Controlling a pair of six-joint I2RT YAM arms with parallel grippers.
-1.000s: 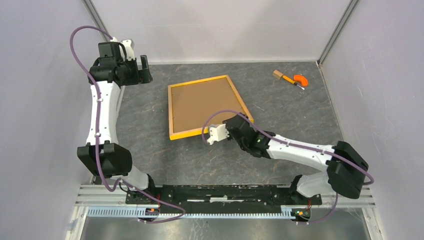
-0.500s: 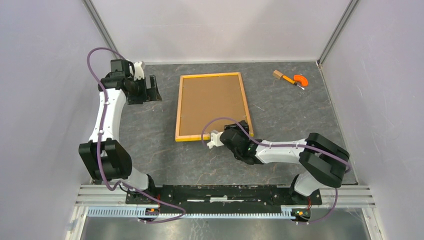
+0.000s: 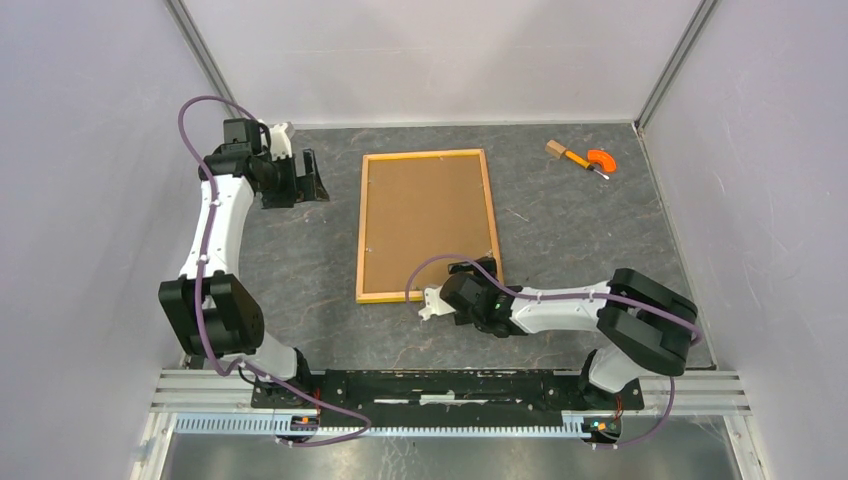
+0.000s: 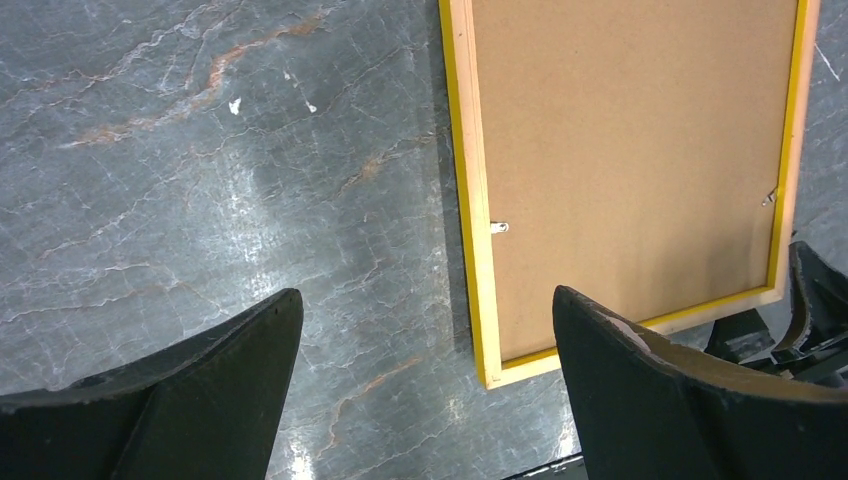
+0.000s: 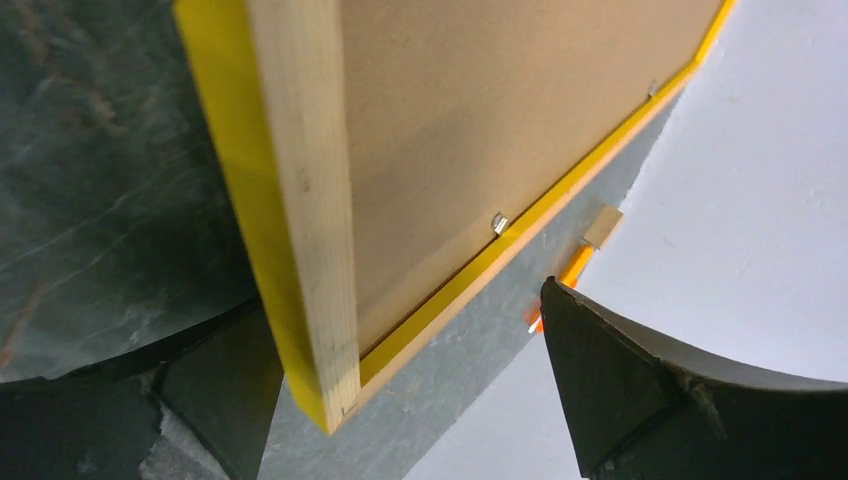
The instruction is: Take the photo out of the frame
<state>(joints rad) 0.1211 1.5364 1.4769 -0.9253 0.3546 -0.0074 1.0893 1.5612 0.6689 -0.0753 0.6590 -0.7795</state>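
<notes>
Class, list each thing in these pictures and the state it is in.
Yellow-bordered wooden picture frame, lying face down.
Brown fibreboard backing panel, seated in the frame.
Left tool, open, empty, beside the frame.
Right tool, open, at the frame's near edge.

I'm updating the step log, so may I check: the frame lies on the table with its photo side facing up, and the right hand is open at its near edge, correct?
Not quite. The frame lies face down, with its brown backing board facing up, as the top external view shows. The right hand is open at its near edge.
</notes>
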